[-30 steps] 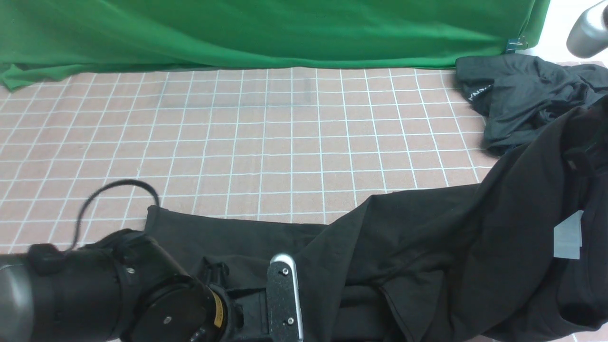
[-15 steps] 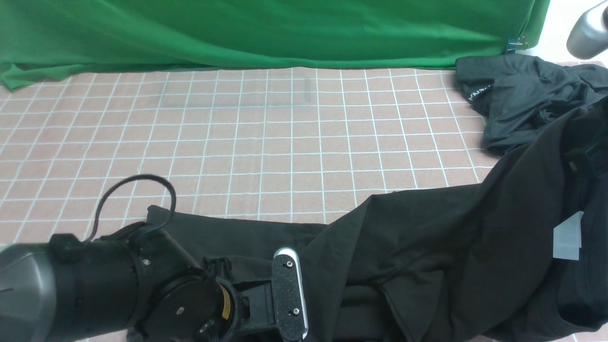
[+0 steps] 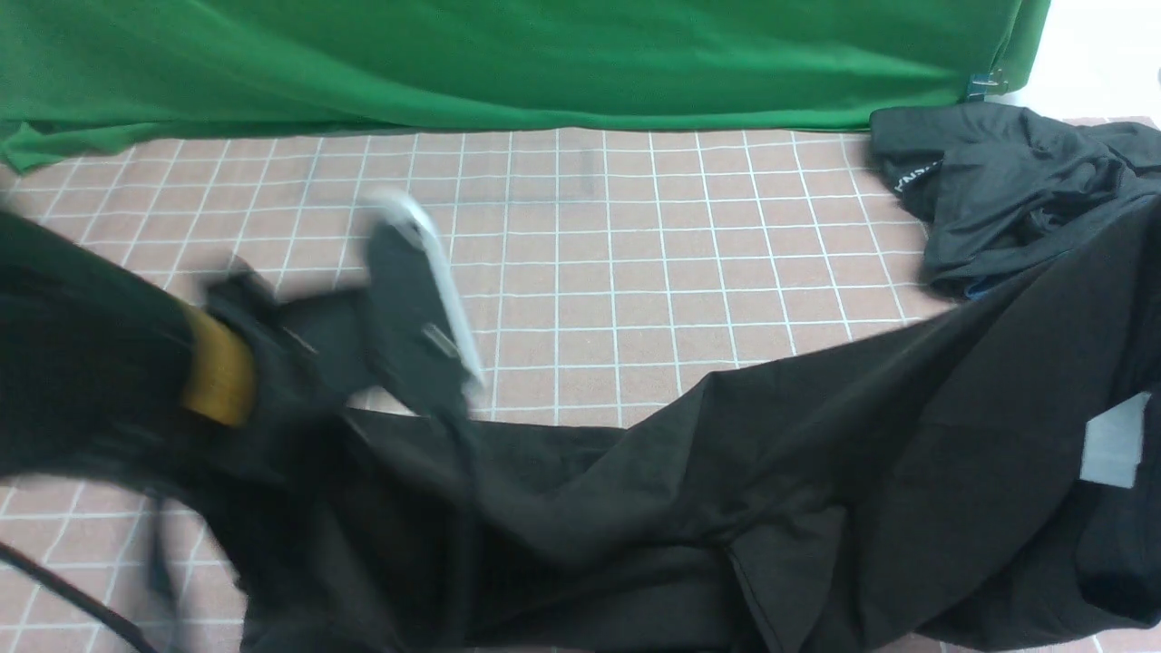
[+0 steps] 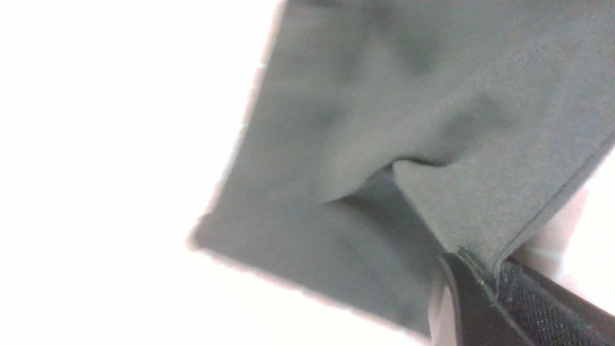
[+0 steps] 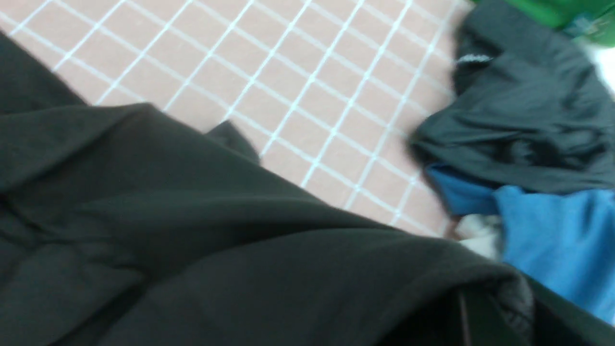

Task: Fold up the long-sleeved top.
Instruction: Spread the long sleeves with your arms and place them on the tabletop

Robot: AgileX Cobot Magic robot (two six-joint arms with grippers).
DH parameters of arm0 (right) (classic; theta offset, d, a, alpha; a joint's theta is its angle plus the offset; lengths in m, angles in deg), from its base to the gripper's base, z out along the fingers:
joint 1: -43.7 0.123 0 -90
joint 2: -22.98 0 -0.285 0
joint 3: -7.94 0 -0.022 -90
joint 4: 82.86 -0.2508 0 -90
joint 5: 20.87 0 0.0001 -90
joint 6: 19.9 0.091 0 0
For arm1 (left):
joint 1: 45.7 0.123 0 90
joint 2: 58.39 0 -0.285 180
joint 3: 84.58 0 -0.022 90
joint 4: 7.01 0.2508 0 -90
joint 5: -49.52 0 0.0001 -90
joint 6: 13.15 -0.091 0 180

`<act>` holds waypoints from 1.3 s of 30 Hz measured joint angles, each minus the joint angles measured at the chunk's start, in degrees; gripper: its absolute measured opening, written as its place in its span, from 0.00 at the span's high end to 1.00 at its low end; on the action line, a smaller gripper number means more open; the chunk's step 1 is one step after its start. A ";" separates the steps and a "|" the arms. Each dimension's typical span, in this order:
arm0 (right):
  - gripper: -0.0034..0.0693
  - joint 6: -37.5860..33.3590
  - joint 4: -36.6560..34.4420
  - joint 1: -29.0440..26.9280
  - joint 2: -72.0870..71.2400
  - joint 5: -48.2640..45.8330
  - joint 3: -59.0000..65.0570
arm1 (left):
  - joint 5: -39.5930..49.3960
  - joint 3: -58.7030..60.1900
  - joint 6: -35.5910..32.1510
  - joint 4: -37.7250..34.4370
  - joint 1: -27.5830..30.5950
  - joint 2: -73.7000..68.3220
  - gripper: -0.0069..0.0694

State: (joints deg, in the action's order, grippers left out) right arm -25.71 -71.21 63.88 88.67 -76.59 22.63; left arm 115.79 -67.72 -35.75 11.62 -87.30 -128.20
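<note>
Looking forward, we see the long-sleeved top (image 3: 816, 472) along the near edge of the pink gridded cloth (image 3: 590, 254), rising toward the right; the blurred left gripper (image 3: 444, 381) holds its left end off the cloth. At the left wrist, jaws pinch its edge — fabric dangling. At the right wrist, the right gripper (image 5: 490, 312) clamps bunched black fabric, near a dark grey garment (image 5: 528, 110) and blue shirt (image 5: 552, 230).

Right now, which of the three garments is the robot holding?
The black long-sleeved top, pinched and lifted; the dark grey garment and blue shirt lie heaped apart.
</note>
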 joint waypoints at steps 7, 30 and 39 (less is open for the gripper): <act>0.88 0.66 3.84 0.00 -0.12 1.85 -6.16 | 3.68 -13.35 1.58 15.68 0.00 6.92 0.86; 0.88 -18.46 -2.11 0.00 -0.06 10.01 -56.62 | -2.65 -67.89 -6.35 34.97 0.00 2.60 0.86; 0.88 -24.28 -9.69 0.00 -0.17 8.50 -69.65 | -6.28 -68.43 -12.79 32.22 -0.08 3.56 0.86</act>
State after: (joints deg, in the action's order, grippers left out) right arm -50.00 -80.90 63.88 88.50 -68.09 -47.03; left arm 109.51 -136.15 -48.53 43.83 -87.38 -124.64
